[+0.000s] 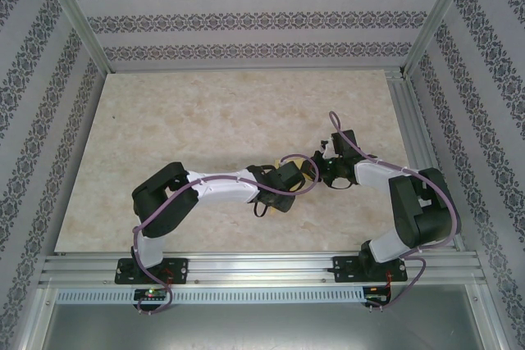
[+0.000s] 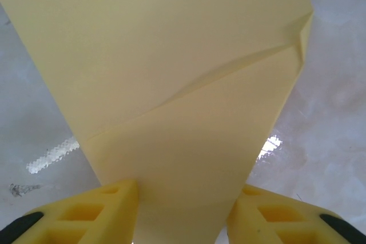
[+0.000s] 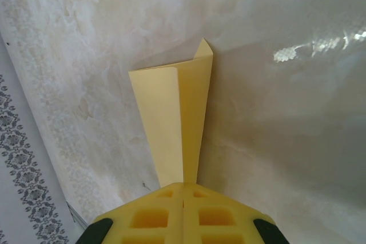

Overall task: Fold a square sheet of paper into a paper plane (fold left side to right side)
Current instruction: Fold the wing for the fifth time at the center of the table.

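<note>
The pale-yellow sheet of paper (image 2: 171, 84) is folded and held off the marbled table. In the left wrist view it spreads wide, with a diagonal crease and a small bent corner at the upper right. Its lower part passes between the fingers (image 2: 108, 210) of my left gripper (image 2: 183, 198), which stand wide apart, so that gripper is open. In the right wrist view the paper (image 3: 177, 124) is a slim folded strip with a pointed tip, and my right gripper (image 3: 183, 186) is shut on its near end. From above, both grippers (image 1: 299, 176) (image 1: 318, 171) meet mid-table around a sliver of yellow paper (image 1: 309, 171).
The marbled table top (image 1: 205, 120) is ringed by patterned walls (image 1: 246, 18) and aluminium posts. A metal rail (image 1: 262, 268) carries both arm bases along the near edge. A purple cable (image 1: 344, 133) loops above the right wrist.
</note>
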